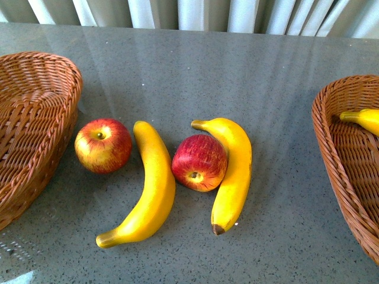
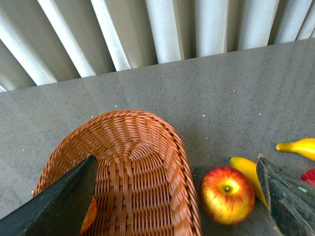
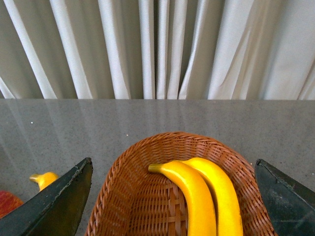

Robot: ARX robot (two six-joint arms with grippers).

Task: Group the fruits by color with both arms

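I see both grippers spread wide and empty: the left gripper (image 2: 175,162) hangs above the left basket (image 2: 133,142), the right gripper (image 3: 173,162) above the right basket (image 3: 120,172), which holds two bananas (image 3: 197,196). On the bench (image 1: 284,89) lie the left apple (image 1: 103,145), left banana (image 1: 151,189), right apple (image 1: 200,163) and right banana (image 1: 234,171), the last pair touching.

Red-yellow apples (image 1: 103,145), yellow bananas (image 1: 148,188), brown baskets (image 1: 35,118).
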